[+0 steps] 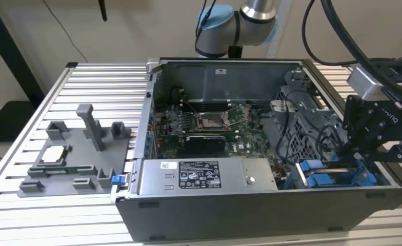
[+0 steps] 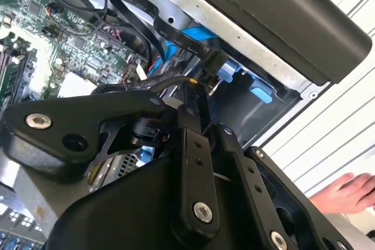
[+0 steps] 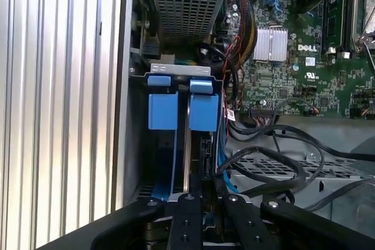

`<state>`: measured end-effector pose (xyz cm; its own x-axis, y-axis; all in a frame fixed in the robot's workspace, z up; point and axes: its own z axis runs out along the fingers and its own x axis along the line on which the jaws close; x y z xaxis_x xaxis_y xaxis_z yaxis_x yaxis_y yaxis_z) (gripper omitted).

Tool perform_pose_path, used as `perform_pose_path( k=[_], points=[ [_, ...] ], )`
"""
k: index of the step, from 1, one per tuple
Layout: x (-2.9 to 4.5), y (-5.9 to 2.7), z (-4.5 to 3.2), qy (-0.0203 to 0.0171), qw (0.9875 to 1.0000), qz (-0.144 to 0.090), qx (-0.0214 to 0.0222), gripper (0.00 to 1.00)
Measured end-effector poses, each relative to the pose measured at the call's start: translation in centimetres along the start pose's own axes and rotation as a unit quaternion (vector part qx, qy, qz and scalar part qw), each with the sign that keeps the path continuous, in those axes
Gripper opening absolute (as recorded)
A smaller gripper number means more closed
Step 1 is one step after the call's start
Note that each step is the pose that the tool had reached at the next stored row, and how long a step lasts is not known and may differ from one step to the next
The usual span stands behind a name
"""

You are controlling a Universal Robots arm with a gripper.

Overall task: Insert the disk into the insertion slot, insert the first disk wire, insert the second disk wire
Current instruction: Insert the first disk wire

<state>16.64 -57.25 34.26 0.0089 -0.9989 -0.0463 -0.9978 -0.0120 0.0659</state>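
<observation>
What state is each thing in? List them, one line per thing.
computer case: open, lying on its side
gripper: low at the insertion slot's mouth
insertion slot: blue latches showing
disk: inside the slot, depth unclear
processor: outside the case, in the grey fixture

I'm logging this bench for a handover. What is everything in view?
computer case: one, black, open, on the slatted table
motherboard: one, green, inside the case
power-supply box: one, grey, labelled, inside the case's near wall
insertion slot: one, grey cage with two blue latches, case corner at the exterior view's right
cables: several, black, beside the cage
fixture tray: one, grey, exterior view's left
hand: one, a person's, outside the case
arm: one, blue-grey, behind the case
gripper: one, black, at the insertion slot
</observation>
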Motion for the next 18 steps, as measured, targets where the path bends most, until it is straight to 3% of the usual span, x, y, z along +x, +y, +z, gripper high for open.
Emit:
perform_pose_path(
  k=[12, 18],
  points=[
    [-0.13, -0.03, 0.30, -0.0016, 0.9997, 0.026, 0.0012, 0.00],
    [-0.10, -0.08, 0.96, -0.0012, 0.9995, 0.030, 0.0015, 0.00]
  ],
)
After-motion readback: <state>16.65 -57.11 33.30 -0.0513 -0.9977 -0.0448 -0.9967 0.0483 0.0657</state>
